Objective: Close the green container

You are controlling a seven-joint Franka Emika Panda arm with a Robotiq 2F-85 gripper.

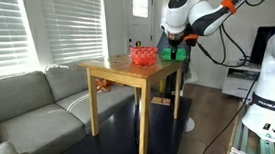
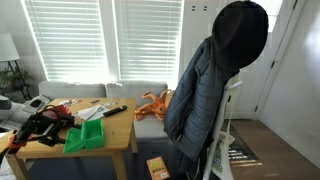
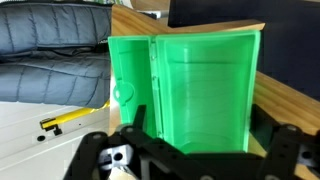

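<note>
The green container (image 3: 205, 85) lies open on the wooden table and fills the wrist view: its deep half is in the middle and its flatter half (image 3: 128, 75) is hinged at the left. It also shows in both exterior views (image 2: 85, 135) (image 1: 179, 53). My gripper (image 3: 205, 130) is open, with a black finger on each side of the deep half, close to its walls. I cannot tell whether the fingers touch it. In an exterior view the gripper (image 2: 45, 125) hangs low over the table's left end.
A red mesh bowl (image 1: 143, 56) stands on the table (image 1: 127, 73) beside the container. A black remote (image 2: 115, 110) lies on the table. A grey sofa (image 1: 30, 106) is next to it. A dark jacket (image 2: 215, 80) hangs on a stand to the right.
</note>
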